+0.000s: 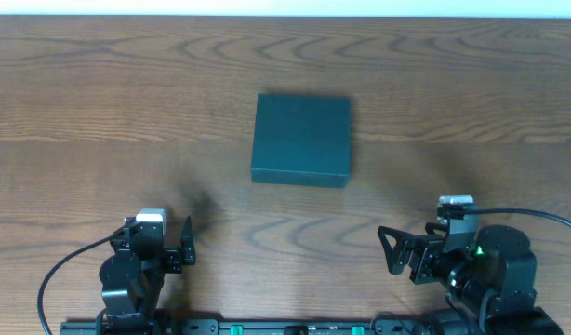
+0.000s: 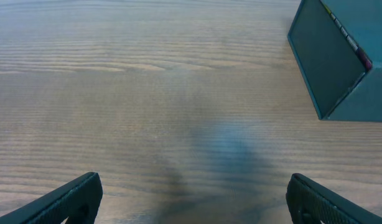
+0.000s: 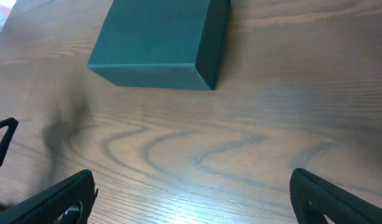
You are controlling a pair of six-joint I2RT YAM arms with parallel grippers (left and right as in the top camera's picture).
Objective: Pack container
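**Operator:** Which step am I on?

**Spotter:** You are either at the very start or the very end, I judge. The container (image 1: pixel 300 138) sits lid down in the middle of the bench (image 1: pixel 99 93), and nothing loose to pack shows around it. Your left hand (image 2: pixel 194 196) and right hand (image 3: pixel 191 190) both sit on the near side of the container, well apart from it. Each has its fingers spread wide and holds nothing.

**Operator:** And if I have to open it?

**Spotter:** Then you need one finger under the flap's free edge while the other hand steadies the box. In the left wrist view, a thin coloured strip runs along the container's upper edge. I cannot tell whether that is the flap gap.

**Operator:** Is there room to move?

**Spotter:** Yes, you have bare bench on every side of the container. Its corners are sharp, so approach a flat face square on.
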